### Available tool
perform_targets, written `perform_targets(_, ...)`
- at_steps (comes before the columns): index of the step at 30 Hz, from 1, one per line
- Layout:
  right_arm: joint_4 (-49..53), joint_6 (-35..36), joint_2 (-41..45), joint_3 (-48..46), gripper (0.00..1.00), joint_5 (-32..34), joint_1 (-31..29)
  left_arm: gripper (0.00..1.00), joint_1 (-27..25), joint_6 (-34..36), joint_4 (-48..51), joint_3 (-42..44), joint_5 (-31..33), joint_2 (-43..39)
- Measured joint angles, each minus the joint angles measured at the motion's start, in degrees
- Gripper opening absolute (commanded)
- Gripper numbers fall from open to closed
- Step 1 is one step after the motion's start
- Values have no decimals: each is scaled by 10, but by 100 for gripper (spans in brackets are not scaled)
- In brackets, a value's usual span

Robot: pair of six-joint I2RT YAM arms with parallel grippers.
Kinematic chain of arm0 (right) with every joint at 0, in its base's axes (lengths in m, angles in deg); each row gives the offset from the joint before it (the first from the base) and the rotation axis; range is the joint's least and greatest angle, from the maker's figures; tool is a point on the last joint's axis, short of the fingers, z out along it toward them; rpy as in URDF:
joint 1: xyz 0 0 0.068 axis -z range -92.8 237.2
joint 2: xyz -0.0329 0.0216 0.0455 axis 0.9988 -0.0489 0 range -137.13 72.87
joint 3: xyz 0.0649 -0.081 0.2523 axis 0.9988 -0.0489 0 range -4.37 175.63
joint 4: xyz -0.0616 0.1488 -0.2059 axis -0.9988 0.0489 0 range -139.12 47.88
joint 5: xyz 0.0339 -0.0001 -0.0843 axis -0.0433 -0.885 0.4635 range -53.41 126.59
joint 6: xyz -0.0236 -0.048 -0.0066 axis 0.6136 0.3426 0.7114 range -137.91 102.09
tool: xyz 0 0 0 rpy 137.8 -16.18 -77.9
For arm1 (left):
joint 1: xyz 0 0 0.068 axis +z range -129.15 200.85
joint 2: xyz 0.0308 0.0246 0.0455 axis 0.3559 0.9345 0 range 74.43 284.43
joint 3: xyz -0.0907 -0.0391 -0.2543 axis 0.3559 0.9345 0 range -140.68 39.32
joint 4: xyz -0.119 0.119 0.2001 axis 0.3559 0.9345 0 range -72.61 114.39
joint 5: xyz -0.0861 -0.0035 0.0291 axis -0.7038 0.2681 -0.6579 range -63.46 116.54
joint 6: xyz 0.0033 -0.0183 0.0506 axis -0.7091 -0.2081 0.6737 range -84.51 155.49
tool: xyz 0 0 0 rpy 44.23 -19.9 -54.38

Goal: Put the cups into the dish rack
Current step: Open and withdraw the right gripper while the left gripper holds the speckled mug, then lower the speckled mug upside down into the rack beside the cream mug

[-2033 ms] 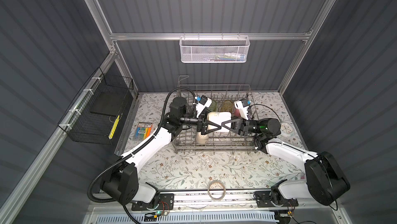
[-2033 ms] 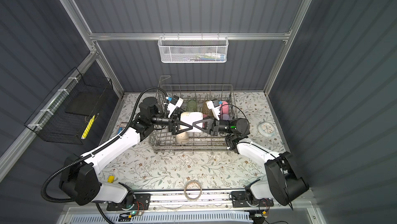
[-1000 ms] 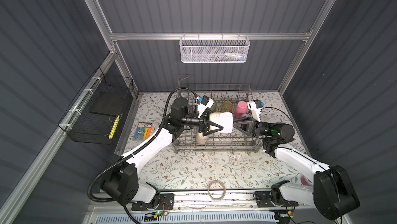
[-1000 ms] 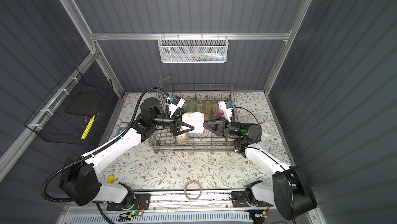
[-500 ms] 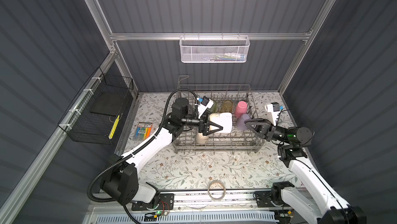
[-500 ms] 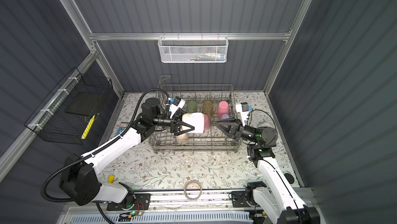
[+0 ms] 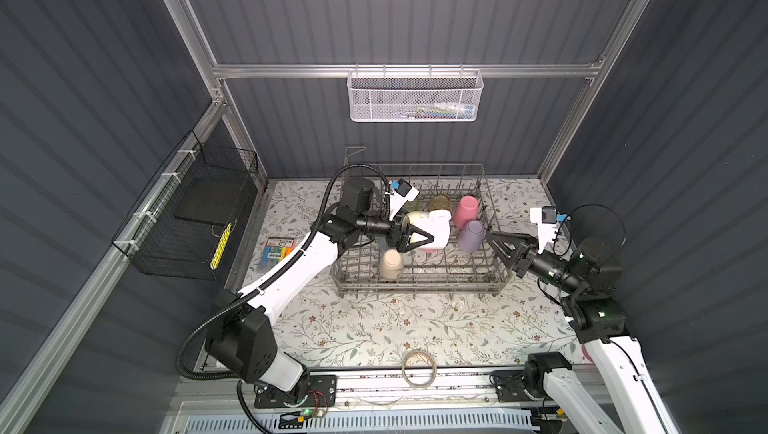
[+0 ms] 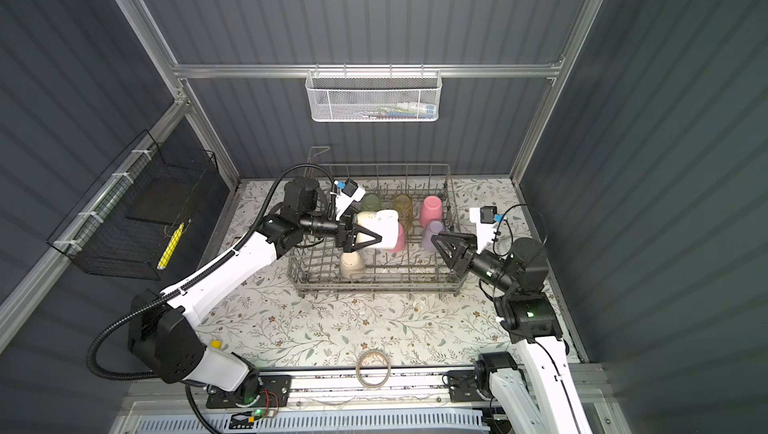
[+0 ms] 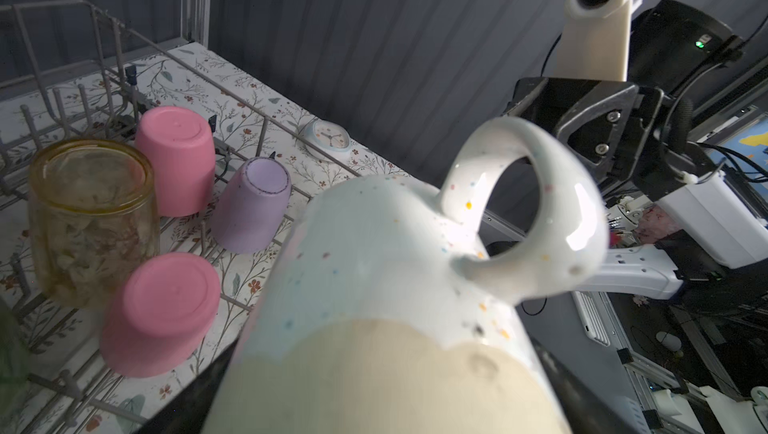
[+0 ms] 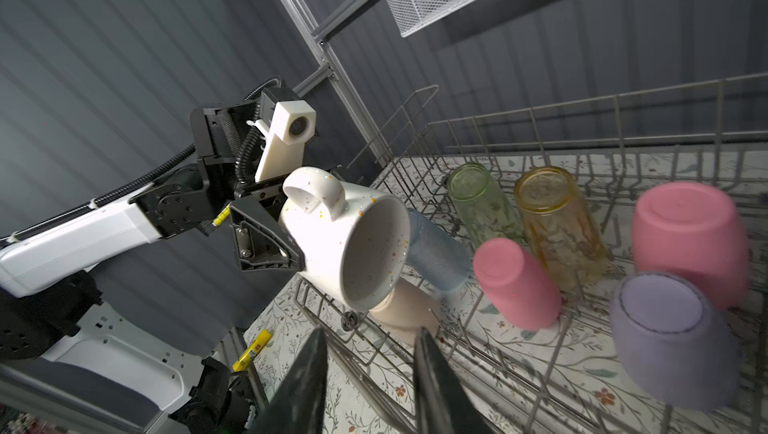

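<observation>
Holding the mug (image 7: 438, 228) sideways over the rack (image 7: 415, 286), handle up and mouth toward the right arm, the left pincer (image 7: 422, 237) is clamped on its base. The right pincer (image 7: 493, 241), apart and empty, hangs just outside the rack.

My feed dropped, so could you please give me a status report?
Left gripper shut on white mug, above dish rack. Right gripper open, empty. Pink cup racked just beneath mug.
</observation>
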Motion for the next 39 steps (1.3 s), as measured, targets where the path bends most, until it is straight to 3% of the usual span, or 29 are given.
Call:
perform_targets(8, 33, 20, 1, -9, 36, 45, 7, 21, -17, 58, 124, -87, 78, 47)
perform_targets(14, 43, 29, 0, -17, 36, 52, 13, 21, -57, 108, 218, -169, 152, 98)
perform_targets(23, 41, 30, -5, -27, 36, 52, 19, 21, -93, 153, 332, -223, 246, 149)
perform_targets(39, 37, 29, -5, -32, 36, 48, 24, 19, -129, 191, 433, -317, 357, 236)
